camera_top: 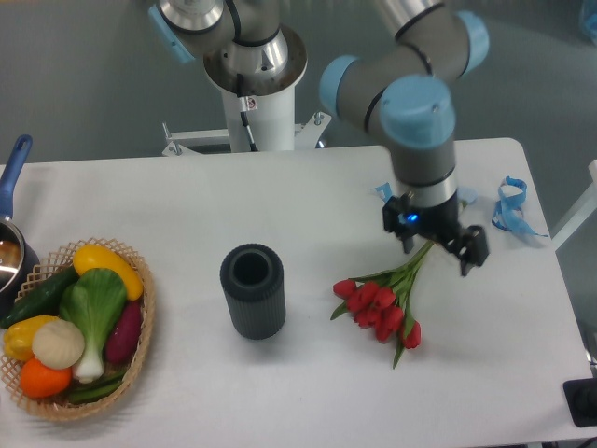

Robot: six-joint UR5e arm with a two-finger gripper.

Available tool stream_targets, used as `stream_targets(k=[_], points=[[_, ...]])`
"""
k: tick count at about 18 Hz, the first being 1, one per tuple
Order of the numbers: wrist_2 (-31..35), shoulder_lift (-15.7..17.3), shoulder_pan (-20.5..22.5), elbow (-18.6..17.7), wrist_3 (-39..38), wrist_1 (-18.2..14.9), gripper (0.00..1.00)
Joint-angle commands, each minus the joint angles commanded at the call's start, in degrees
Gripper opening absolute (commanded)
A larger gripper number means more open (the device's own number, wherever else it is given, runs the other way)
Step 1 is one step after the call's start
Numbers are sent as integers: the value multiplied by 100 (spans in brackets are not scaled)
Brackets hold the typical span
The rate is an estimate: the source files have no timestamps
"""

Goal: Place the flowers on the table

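Note:
The flowers (pixel 381 306), a bunch of red tulip buds with green leaves and pale green stems, lie on the white table (pixel 308 201) right of the middle. The buds point to the lower left and the stems run up to the right. My gripper (pixel 437 251) hangs over the stem ends with its two black fingers (pixel 469 256) spread wide, one on each side of the stems. The jaws look open and do not pinch the stems.
A dark grey ribbed cylinder vase (pixel 252 291) stands upright left of the flowers. A wicker basket (pixel 141 338) of vegetables sits at the front left, with a blue-handled pot (pixel 11 187) behind it. A blue ribbon (pixel 511 209) lies at the right edge. The robot base (pixel 256 89) is at the back.

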Motion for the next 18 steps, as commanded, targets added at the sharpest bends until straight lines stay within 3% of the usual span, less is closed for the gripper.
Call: stream_targets(k=[4, 6, 8, 10, 13, 18], points=[[-265, 219, 501, -8, 1572, -545, 100], [-300, 351, 729, -70, 2110, -599, 100], [-571, 544, 975, -149, 2252, -686, 100], [-923, 668, 1301, -123, 2427, -1028, 100], [-1012, 800, 1591, -149, 3191, -1170, 100], [-1188, 826, 1785, -158, 3536, -1381, 100]])
